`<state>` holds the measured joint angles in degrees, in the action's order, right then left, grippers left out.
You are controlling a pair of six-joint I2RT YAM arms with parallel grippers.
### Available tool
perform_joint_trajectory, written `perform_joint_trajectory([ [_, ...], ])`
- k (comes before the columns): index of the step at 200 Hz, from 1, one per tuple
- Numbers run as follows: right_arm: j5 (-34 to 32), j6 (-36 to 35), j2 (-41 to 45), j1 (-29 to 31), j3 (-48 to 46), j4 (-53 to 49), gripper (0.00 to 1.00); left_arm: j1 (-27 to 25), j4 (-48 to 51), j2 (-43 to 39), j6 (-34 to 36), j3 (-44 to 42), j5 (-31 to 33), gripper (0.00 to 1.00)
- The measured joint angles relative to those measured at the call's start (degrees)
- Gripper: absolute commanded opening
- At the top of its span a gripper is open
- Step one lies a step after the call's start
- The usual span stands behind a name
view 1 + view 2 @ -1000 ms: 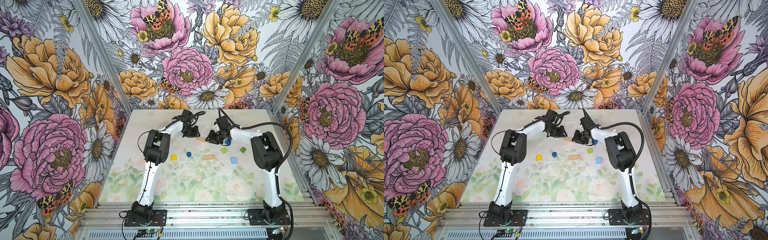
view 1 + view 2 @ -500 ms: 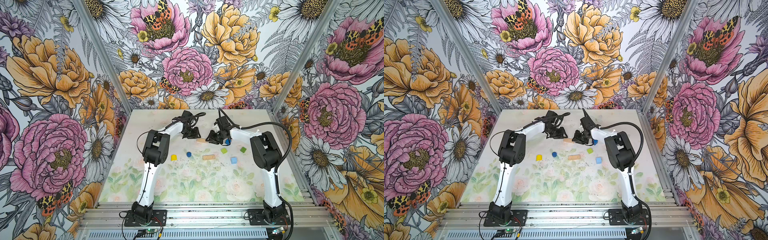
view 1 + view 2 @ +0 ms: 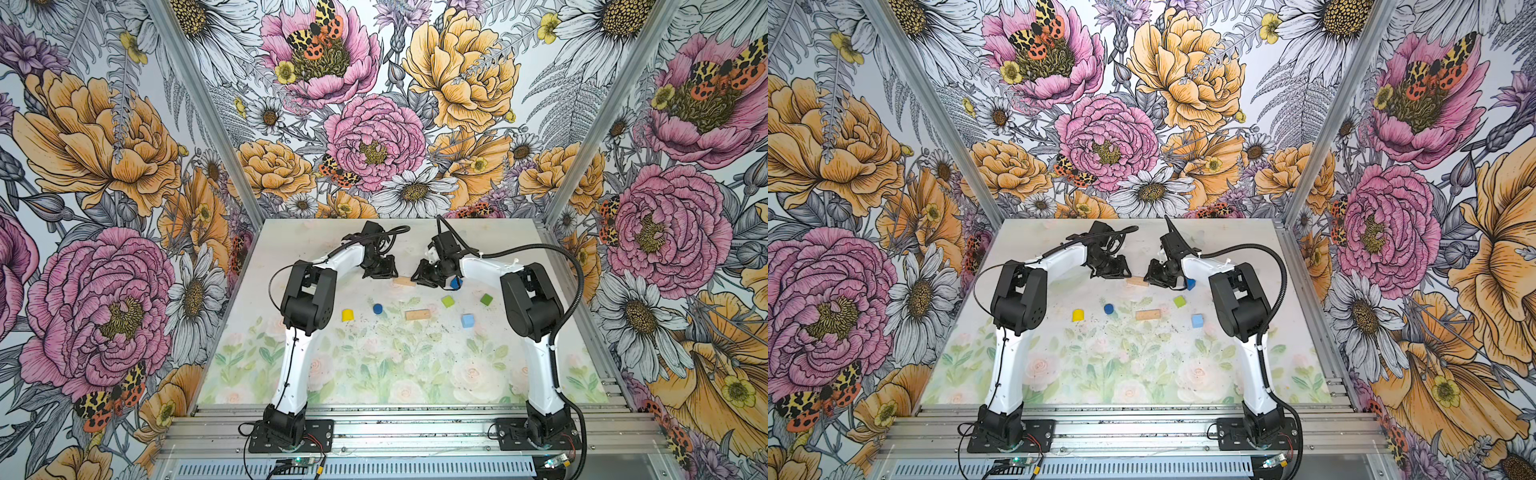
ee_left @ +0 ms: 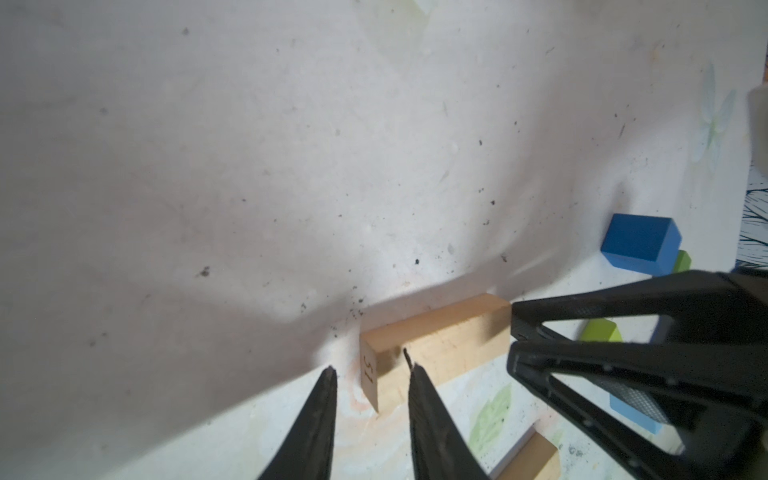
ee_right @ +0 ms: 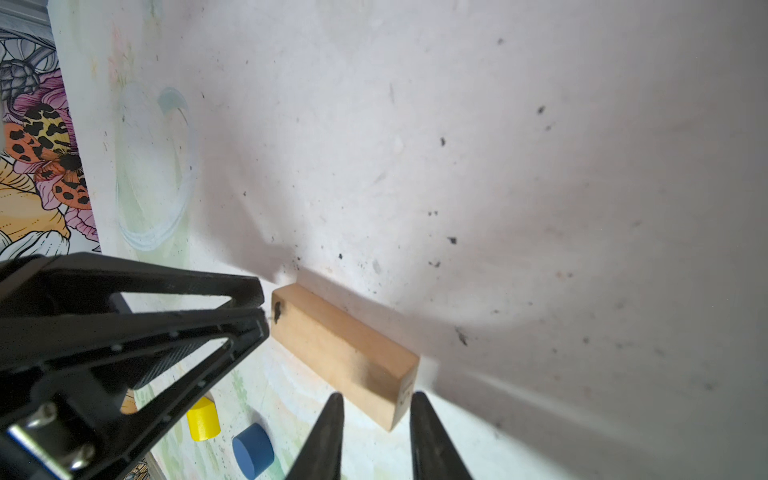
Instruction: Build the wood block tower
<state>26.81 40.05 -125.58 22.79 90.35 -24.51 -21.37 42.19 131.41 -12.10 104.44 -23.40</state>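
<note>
A tan bar (image 3: 404, 281) (image 3: 1137, 281) lies flat near the back of the table. My left gripper (image 3: 390, 274) (image 4: 372, 372) stands narrowly open, and the bar's numbered end (image 4: 370, 370) sits just off its fingertips. My right gripper (image 3: 419, 278) (image 5: 376, 397) is at the opposite end (image 5: 401, 395), also narrowly open, and neither clamps the bar. Loose in front lie a second tan bar (image 3: 419, 314), a yellow half-round (image 3: 348, 314), a blue cylinder (image 3: 377, 308), two green cubes (image 3: 447, 301) (image 3: 486, 299) and a light blue cube (image 3: 467, 320); a dark blue cube (image 3: 455, 282) is farther back, by my right gripper.
The table (image 3: 374, 374) is closed in by flowered walls on three sides, with an aluminium rail (image 3: 415, 424) along the front that carries both arm bases. The dark blue cube sits close under the right wrist.
The left arm has shifted very slightly to the left. Both grippers stay at the two ends of the back tan bar, and no block has moved.
</note>
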Motion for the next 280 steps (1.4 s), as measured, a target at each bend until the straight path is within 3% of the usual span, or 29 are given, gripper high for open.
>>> perform_joint_trajectory([
  [72, 0.1, 0.0, -1.0, 0.0, 0.6, 0.0, 0.26, 0.0, 0.0, -0.3, 0.0, -1.0, 0.0, 0.28],
  [280, 0.1, -0.2, -0.7, -0.5, -0.5, 0.9, 0.15, -2.0, -0.5, -0.8, -0.6, -2.6, -0.4, 0.14],
])
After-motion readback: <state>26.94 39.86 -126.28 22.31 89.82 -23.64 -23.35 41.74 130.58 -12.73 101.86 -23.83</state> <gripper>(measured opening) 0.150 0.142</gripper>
